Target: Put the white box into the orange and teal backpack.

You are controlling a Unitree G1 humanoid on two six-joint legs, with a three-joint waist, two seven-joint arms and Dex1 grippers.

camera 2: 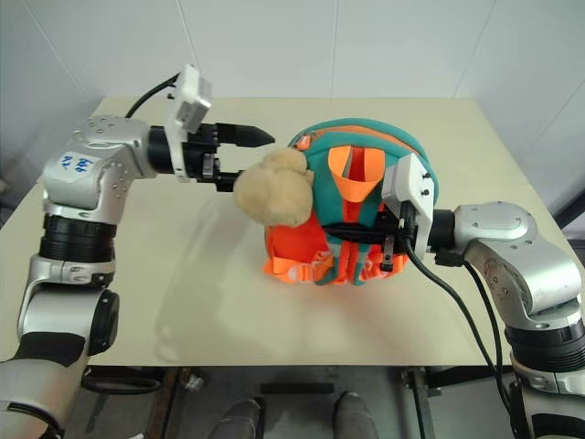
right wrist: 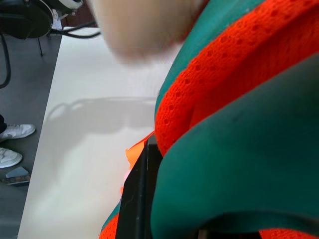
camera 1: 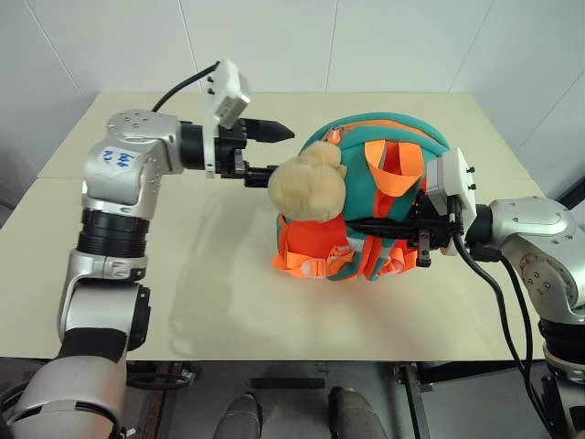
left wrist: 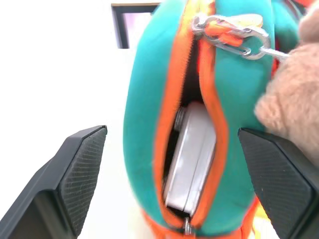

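The orange and teal backpack (camera 1: 388, 137) stands upright in the middle of the table, with a tan plush head (camera 1: 306, 183) hanging on its left side. Its zipper is open, and the left wrist view looks into the slit, where the white box (left wrist: 192, 164) sits edge-on inside. My left gripper (camera 1: 271, 152) is open just left of the backpack, level with the plush head, with nothing between its fingers. My right gripper (camera 1: 355, 223) reaches in from the right and is shut on the backpack's front fabric among the orange straps.
The beige table (camera 1: 183, 274) has free room left of and in front of the backpack. Its front edge is close to me. A white wall stands behind the table. A silver carabiner (left wrist: 234, 35) hangs at the top of the zipper.
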